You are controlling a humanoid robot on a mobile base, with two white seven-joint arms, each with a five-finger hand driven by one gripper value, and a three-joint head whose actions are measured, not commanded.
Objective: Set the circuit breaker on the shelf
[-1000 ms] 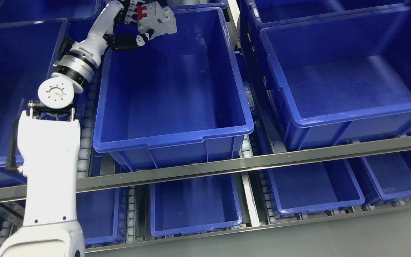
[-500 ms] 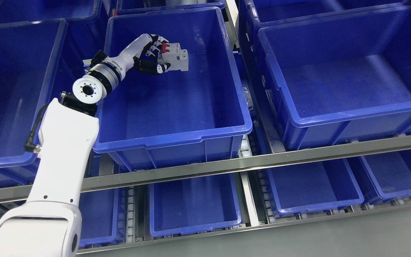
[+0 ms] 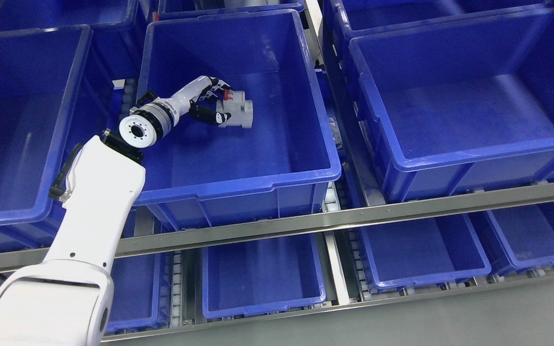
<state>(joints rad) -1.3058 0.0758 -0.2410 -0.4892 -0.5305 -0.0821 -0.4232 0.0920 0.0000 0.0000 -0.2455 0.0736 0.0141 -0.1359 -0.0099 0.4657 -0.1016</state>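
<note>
Left hand (image 3: 209,103): fingers curled around circuit breaker (image 3: 236,109), held low inside blue bin (image 3: 238,178) on shelf rail (image 3: 306,223). Contact with bin floor below hand not determinable. Risk judged: if released above floor, breaker could be tipped or bounced; fingers could be snagged on red toggle during withdrawal.

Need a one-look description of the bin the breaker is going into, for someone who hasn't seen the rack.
On the upper shelf level, above the long metal rail, find the row of large blue bins. Take the middle bin, between the bin at the left edge and the wide one on the right. It is the only one with anything inside: the white left hand reaching in, closed on a white circuit breaker with a red switch.
</note>
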